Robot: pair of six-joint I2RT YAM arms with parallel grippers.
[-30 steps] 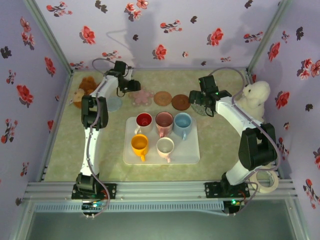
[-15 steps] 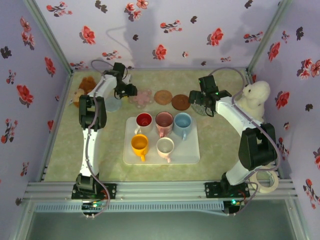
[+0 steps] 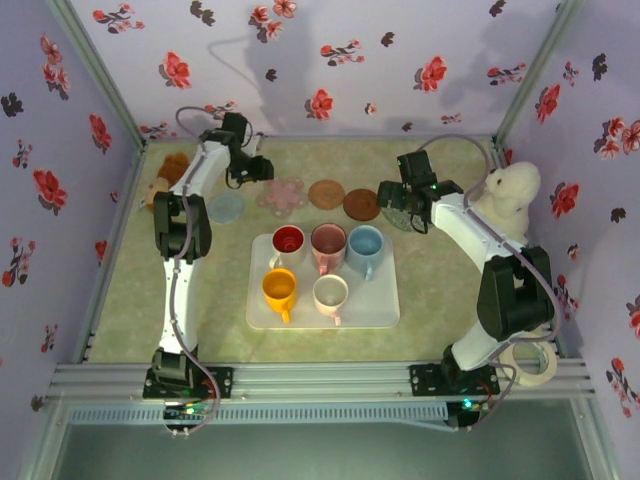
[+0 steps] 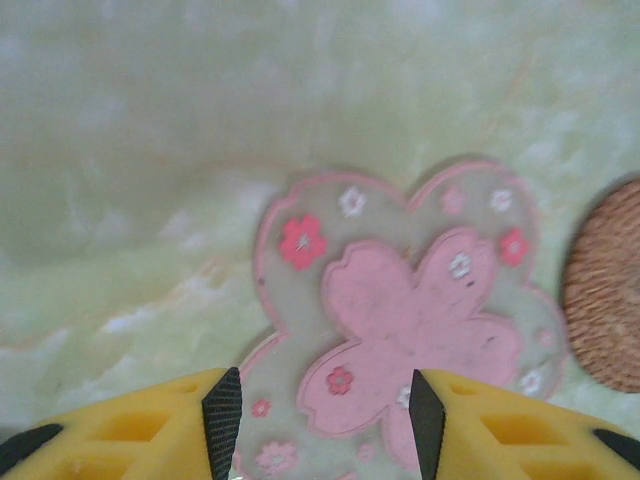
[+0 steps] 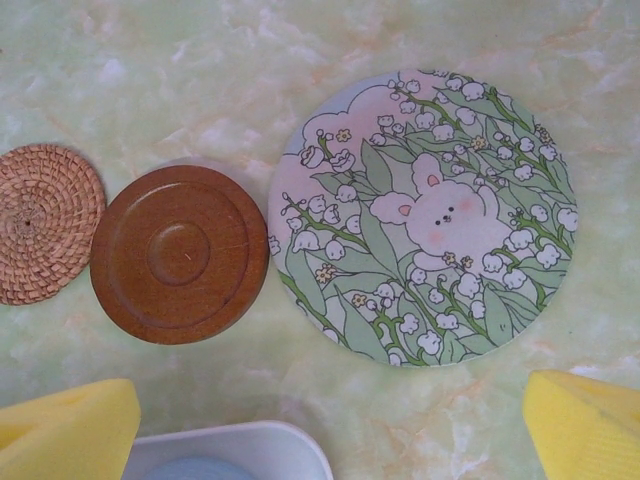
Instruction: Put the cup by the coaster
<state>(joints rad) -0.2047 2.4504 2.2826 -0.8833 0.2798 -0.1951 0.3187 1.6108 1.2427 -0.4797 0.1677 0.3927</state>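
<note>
Your five cups (image 3: 327, 240), red, pink, blue, yellow and cream, stand upright on the white tray (image 3: 385, 310) mid-bench (image 3: 130, 290), with bare bench on either side. Beyond the tray, your left fingers (image 4: 222, 425) hang open over the pink flower coaster (image 4: 420, 310). Your right fingers (image 5: 70, 435) are spread wide above the bunny coaster (image 5: 420, 220), holding nothing.

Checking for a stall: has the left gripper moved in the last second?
Yes. The left gripper has shifted toward the rear wall, ending farther from the pale blue coaster.
</note>
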